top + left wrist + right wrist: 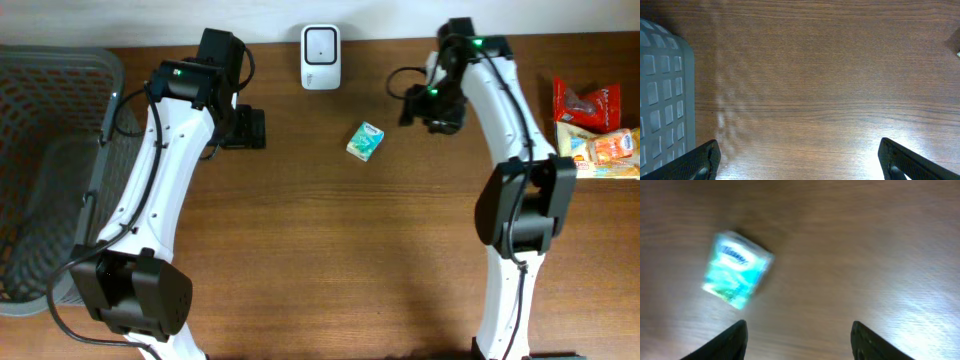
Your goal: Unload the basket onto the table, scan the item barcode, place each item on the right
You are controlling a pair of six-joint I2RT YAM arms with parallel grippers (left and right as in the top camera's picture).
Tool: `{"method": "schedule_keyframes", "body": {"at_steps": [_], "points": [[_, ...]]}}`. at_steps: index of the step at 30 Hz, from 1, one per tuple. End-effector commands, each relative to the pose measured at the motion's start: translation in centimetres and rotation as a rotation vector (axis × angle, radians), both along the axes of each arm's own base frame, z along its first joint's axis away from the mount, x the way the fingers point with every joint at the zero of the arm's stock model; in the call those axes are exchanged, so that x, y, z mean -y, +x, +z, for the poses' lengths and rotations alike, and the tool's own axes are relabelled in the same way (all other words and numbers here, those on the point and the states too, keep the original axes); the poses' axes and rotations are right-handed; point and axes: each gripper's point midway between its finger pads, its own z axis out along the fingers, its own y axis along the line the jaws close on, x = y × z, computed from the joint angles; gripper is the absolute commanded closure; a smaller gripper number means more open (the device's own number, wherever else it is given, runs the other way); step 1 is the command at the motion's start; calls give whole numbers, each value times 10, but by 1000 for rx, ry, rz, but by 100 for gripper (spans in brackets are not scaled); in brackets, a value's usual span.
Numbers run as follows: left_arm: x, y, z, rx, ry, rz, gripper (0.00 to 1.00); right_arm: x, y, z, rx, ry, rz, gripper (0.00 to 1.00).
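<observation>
Hovering near the rear edge, right claw (799,330) is spread, pinching nothing; its view is blurred. Box (737,270) lies loose on the worktop (815,75), between that claw and the white scanner (320,57). My guess: it needs a grasp that turns the barcode to the scanner face. Box is a small square-cornered carton with glossy teal print. Left claw (799,150) is spread and empty over wood grain, beside the grey plastic mesh basket (665,75) at the left edge.

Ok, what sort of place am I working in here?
Probably a mock shop checkout: a white scanner-like unit at the back edge of the table, a teal packet before it, snack packs to the right, a grey mesh basket to the left.
</observation>
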Motion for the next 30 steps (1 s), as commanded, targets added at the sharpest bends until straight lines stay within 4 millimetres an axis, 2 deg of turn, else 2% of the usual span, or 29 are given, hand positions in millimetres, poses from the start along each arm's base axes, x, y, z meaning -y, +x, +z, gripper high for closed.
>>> {"method": "schedule_keyframes", "body": {"at_steps": [1,3,5,7,10,12,17,18,20,22,23,25,28,30], "points": [[0,0,0,1,-4,13,1,-55,9,17,96,64,93,35],[0,0,0,1,-3,13,1,-84,17,18,149,70,112,36],[0,0,0,1,-3,13,1,-94,25,9,187,-37,46,40],[0,0,0,1,-4,13,1,-95,27,-9,205,-200,-49,42],[0,0,0,1,-3,13,1,-96,26,-33,220,-352,-91,45],[0,0,0,1,-4,13,1,-105,22,-50,206,-374,-80,45],[0,0,0,1,-4,13,1,-102,16,-80,150,-398,-79,50],[0,0,0,1,-4,13,1,-103,15,-84,141,-395,-77,54],[0,0,0,1,-4,13,1,-101,12,-87,123,-404,-72,73],[0,0,0,1,-4,13,1,-104,11,-84,122,-384,-70,92],[0,0,0,1,-4,13,1,-105,12,-76,124,-365,-73,96],[0,0,0,1,-4,13,1,-115,16,-50,137,-255,-21,96],[0,0,0,1,-4,13,1,-164,17,-2,157,97,195,96],[0,0,0,1,-4,13,1,-179,13,17,138,294,240,96]]}}
